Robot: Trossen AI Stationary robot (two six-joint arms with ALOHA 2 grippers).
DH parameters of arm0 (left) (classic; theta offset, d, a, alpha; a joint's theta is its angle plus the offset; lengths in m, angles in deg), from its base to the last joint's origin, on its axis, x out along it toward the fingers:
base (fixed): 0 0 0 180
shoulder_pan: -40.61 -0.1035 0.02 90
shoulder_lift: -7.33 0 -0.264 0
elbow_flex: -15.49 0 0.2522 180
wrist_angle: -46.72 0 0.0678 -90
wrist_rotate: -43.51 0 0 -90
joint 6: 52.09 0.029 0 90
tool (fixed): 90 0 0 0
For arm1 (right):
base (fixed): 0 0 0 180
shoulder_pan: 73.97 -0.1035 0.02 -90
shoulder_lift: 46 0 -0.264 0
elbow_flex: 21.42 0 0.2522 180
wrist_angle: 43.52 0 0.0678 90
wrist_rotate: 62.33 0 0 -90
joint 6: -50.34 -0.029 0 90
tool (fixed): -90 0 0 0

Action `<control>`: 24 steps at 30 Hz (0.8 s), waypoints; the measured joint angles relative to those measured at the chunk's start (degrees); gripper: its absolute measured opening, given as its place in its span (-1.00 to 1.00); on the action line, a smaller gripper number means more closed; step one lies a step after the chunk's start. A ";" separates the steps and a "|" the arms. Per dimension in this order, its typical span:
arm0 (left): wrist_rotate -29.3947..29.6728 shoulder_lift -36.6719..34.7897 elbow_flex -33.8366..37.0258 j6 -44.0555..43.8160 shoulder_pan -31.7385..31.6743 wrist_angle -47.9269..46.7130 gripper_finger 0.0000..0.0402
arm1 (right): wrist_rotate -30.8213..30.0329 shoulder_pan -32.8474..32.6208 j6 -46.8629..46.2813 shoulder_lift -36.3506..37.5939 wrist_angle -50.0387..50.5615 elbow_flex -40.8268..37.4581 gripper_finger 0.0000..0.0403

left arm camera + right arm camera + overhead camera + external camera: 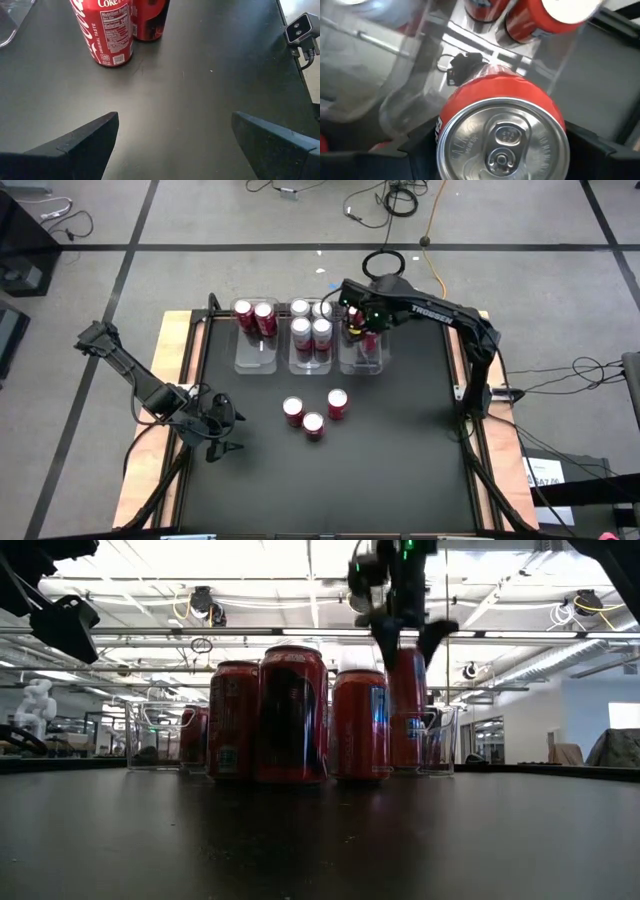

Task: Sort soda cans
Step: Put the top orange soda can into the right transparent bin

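Cans of this kind are rigid, smooth-walled cylinders; they are judged slippery and easily dented, so the hold belongs across the body just under the top rim, with moderate pressure.

Nearest the front of the desk (400,470), the left gripper (222,438) waits low at the left side, jaws spread with nothing between them. Just beyond it, three loose red cans (313,414) stand upright in a tight cluster near the desk's middle, still to be sorted.

Farther back, three clear bins sit side by side along the far edge:
- The left bin (256,358) holds two red cans at its far end.
- The middle bin (309,365) holds four red cans (311,323), standing two by two.
- The right bin (362,364) holds red cans; their exact count is hidden by the arm.

The right gripper (368,332) hangs over the right bin, jaws pinching a red can (502,135) by its sides below the top rim. The can is upright and appears to be inside or just above the bin. It is still clear of the bin floor.
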 joint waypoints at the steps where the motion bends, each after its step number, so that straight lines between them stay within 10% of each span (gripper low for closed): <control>1: 0.00 0.00 0.00 0.00 0.00 -0.01 0.97 | 0.40 0.75 0.64 0.23 -2.26 -2.50 0.49; 11: 0.47 -0.01 0.00 0.00 -0.01 -0.07 0.97 | 2.60 6.68 2.82 5.04 -20.31 -21.80 0.50; 24: 4.96 0.00 0.00 0.02 -0.02 -0.06 0.97 | 4.71 10.52 6.08 4.22 -26.22 -24.77 0.50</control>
